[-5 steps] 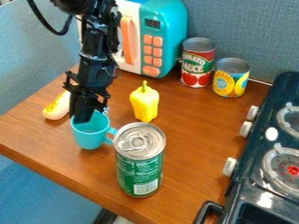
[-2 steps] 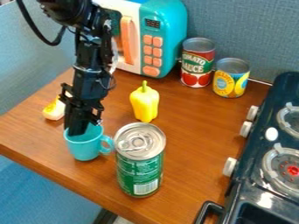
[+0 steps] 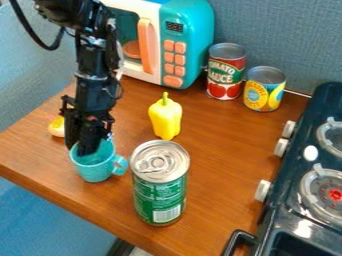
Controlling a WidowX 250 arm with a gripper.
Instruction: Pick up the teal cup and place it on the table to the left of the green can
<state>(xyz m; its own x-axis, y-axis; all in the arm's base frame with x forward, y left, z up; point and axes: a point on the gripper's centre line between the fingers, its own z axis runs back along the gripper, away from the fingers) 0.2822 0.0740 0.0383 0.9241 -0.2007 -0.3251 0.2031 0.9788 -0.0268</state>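
Observation:
The black gripper (image 3: 83, 147) hangs down at the left of the table, its lower end inside the mouth of a turquoise mug (image 3: 97, 171). The mug's handle points right, toward a tall green can (image 3: 159, 195) with a silver lid. Behind and to the right of the mug stands a yellow bell pepper (image 3: 165, 117). A yellow and cream object (image 3: 57, 128) lies just left of the gripper, partly hidden behind it.
At the back is a turquoise and white toy microwave (image 3: 190, 45). To its right stand a tomato sauce can (image 3: 226, 72) and a shorter yellow can (image 3: 264, 90). A dark toy stove (image 3: 287, 200) with burners and knobs borders the right side.
The gripper has moved left and toward the table's front edge, and the mug has shifted the same way with it. The other objects have stayed put.

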